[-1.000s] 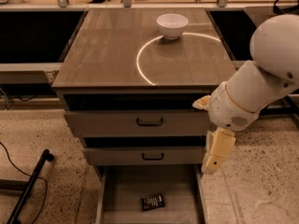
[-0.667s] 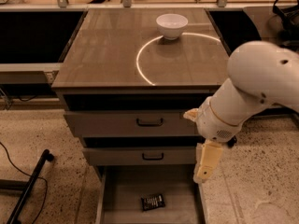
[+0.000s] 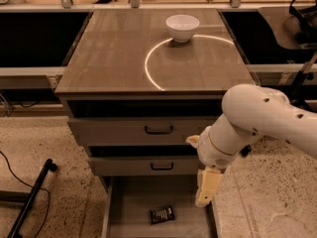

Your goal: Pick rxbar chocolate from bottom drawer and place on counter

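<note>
The rxbar chocolate (image 3: 162, 214), a small dark wrapper with pale lettering, lies flat on the floor of the open bottom drawer (image 3: 124, 202). My gripper (image 3: 206, 189) hangs from the white arm over the drawer's right side, to the right of the bar and above it, not touching it. Its pale fingers (image 3: 207, 185) point down. The counter (image 3: 114, 53) is the glossy grey-brown cabinet top with a bright curved arc.
A white bowl (image 3: 182, 27) stands at the back of the counter. Two wider drawers with black handles (image 3: 158, 130) sit above the bottom drawer, pulled slightly out. A black pole (image 3: 30, 197) and cable lie on the speckled floor at left. Dark shelving flanks the cabinet.
My arm has swung left and down, bringing the gripper from beside the drawer's right edge to over the bottom drawer. The bar has not moved.
</note>
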Robot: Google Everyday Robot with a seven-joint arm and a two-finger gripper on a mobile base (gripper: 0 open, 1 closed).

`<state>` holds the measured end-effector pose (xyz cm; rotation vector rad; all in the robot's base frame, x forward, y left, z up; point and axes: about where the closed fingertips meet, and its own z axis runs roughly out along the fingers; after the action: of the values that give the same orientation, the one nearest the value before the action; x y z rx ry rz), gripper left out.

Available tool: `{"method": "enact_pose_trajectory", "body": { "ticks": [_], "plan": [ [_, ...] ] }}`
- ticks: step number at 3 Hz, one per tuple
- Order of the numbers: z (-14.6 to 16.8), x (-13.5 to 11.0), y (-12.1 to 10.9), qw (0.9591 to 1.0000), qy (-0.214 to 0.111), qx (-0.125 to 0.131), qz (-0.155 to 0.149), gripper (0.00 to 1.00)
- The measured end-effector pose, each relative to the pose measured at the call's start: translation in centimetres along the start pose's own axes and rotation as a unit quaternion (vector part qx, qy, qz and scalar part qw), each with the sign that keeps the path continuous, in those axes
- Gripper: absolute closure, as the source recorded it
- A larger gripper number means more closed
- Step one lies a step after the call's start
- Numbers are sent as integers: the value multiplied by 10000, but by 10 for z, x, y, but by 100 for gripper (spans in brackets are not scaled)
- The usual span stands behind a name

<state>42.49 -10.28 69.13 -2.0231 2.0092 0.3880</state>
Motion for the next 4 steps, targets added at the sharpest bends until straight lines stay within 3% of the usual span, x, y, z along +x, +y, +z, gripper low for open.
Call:
{"method": "enact_pose_trajectory", "body": {
  "ticks": [1, 2, 4],
  "plan": [
    [41, 4, 1, 9999, -140, -101, -6, 0],
    [41, 4, 1, 9998, -140, -102, -8, 0],
    [117, 23, -8, 9993, -221, -103, -273, 0]
  ]
}}
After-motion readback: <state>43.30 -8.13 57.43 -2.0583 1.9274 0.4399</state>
